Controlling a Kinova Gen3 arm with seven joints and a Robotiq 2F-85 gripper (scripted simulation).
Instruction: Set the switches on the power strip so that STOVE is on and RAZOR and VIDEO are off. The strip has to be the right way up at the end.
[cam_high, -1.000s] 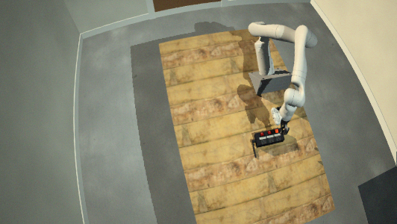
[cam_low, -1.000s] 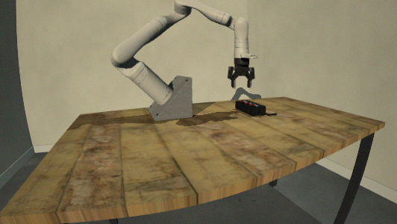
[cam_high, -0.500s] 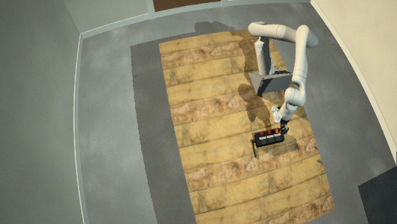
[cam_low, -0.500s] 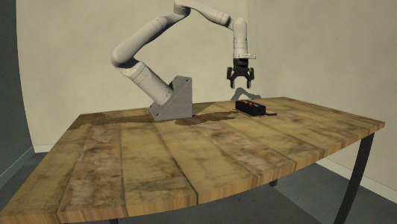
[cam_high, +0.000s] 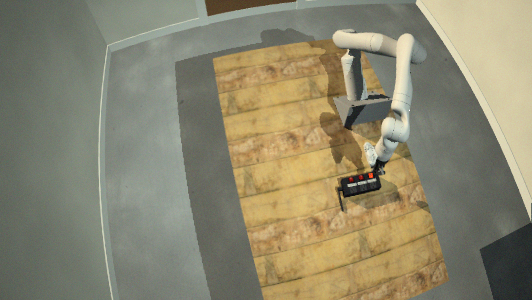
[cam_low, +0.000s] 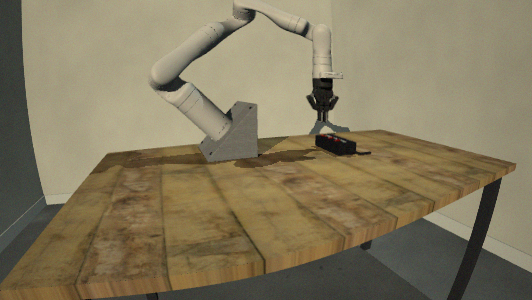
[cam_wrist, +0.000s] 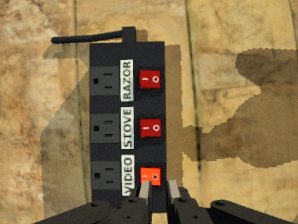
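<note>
From the top view, the power strip was seen lying face up on the wooden table, near its right edge, with the gripper at its end.

In the exterior view, the gripper was held just above the strip, apart from it, fingers drawn nearly together on nothing.

In the wrist view, the fingertips were placed by the brighter VIDEO switch; the STOVE switch and RAZOR switch were shown darker red.
</note>
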